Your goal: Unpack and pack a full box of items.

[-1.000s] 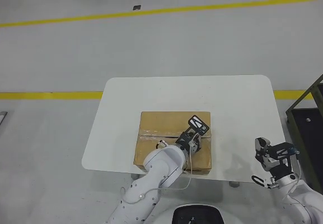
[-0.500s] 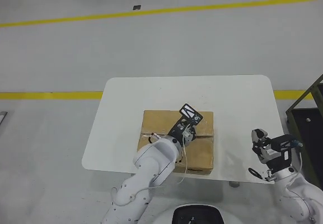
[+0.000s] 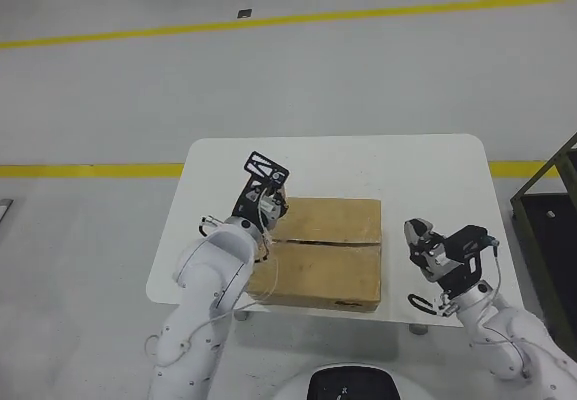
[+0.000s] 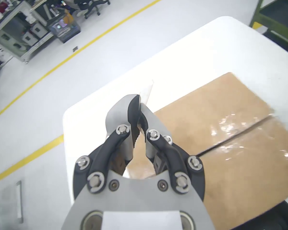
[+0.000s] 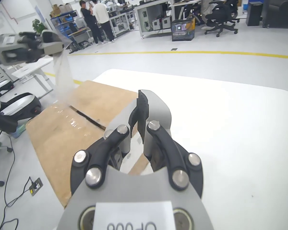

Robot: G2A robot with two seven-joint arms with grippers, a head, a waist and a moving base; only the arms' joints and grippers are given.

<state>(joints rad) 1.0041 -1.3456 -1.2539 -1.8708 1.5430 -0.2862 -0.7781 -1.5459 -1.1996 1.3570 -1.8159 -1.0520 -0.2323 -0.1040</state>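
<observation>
Pincer on my left arm [image 4: 138, 101] is pressed together on a thin strip of clear packing tape [image 5: 61, 77]. It is raised above the far left corner of the brown cardboard box [image 3: 328, 265]. From the fingers the strip hangs down to the box top, meeting it near the left end of the centre seam, where I see glossy tape on the cardboard. The box flaps lie shut, with the seam running left to right. The box sits in the middle of the white rounded counter [image 3: 418, 170], toward its near edge. My right pincer [image 5: 140, 99] is pressed together on nothing, hovering over the counter just right of the box. A yellow floor line [image 3: 68, 170] runs past the counter on the far side.
</observation>
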